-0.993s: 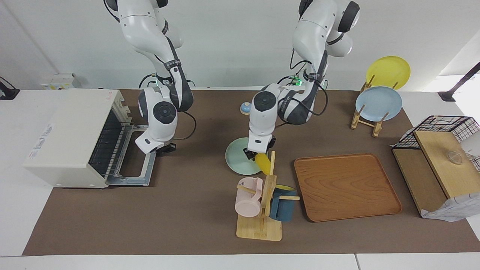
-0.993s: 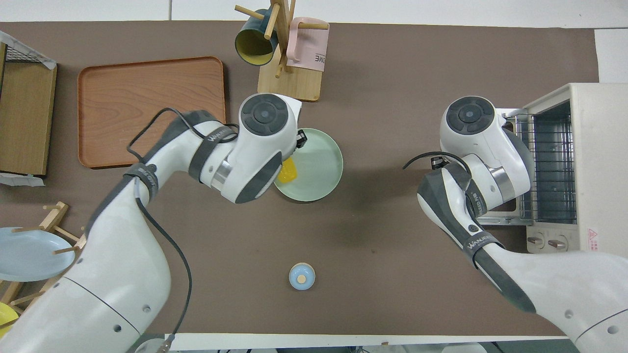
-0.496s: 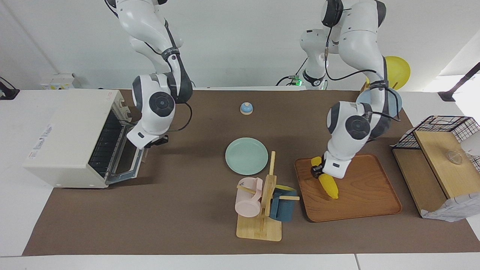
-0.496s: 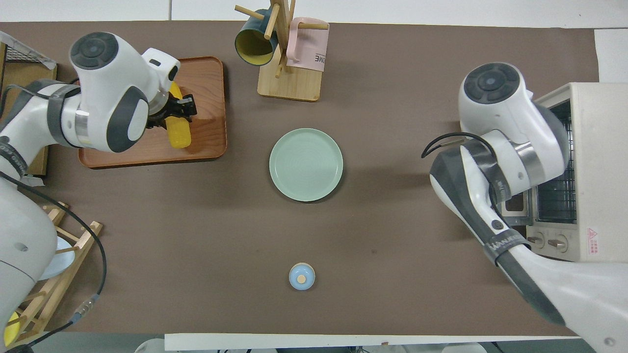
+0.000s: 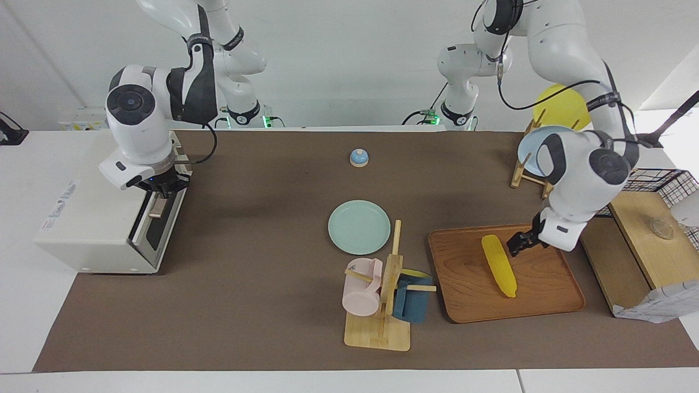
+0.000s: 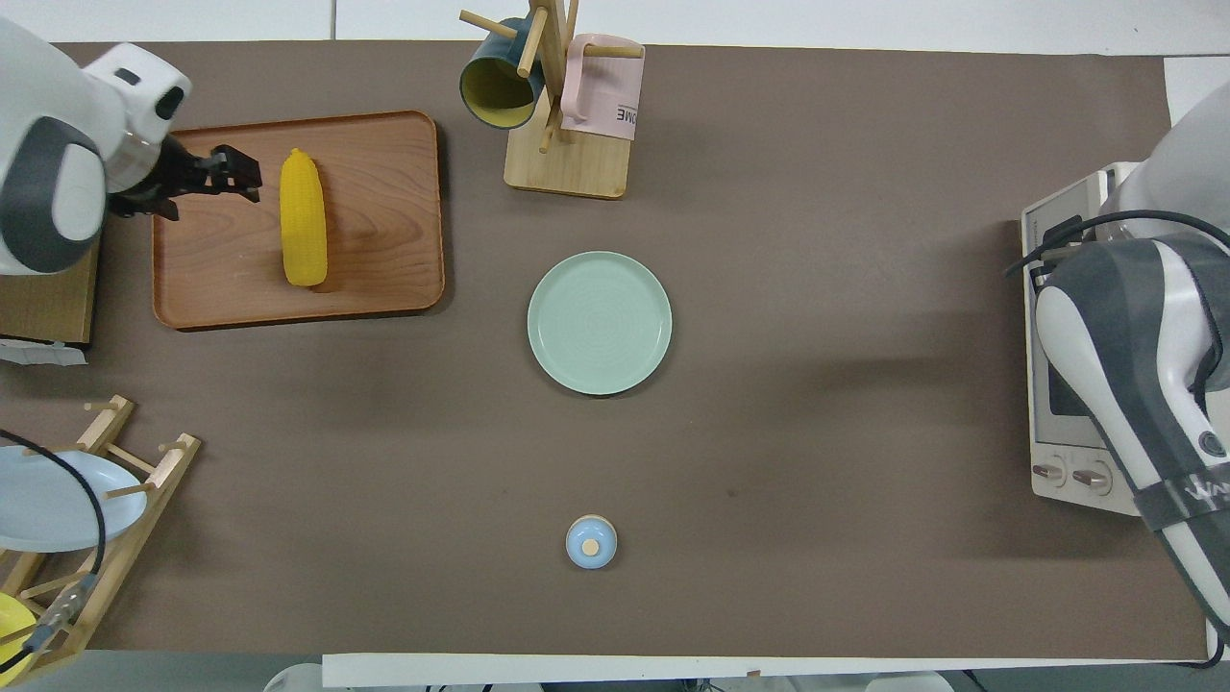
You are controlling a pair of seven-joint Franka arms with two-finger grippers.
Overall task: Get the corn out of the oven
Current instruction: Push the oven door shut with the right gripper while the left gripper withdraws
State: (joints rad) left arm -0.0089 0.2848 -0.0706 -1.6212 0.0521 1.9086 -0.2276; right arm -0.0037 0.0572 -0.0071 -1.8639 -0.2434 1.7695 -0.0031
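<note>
A long table covered by a brown mat stands before a plain white wall, with two white robot arms at its edge. The corn, a bright yellow cob, lies flat on a wooden tray toward the left arm's end of the table, held by nothing. The left tool hangs over the tray just beside the corn, apart from it, its dark fingers spread open and empty.

At the right arm's end sits the oven, an off-white box with its dark glass door closed. The right tool is at the top edge of that door, by the tan handle; whether its fingers are open or closed cannot be told.

Near the middle of the table lies a pale green plate. Farther from the robots stands a wooden mug rack with a pink mug and a dark blue mug hung on it. A small blue bell sits nearer to the robots than the plate.
</note>
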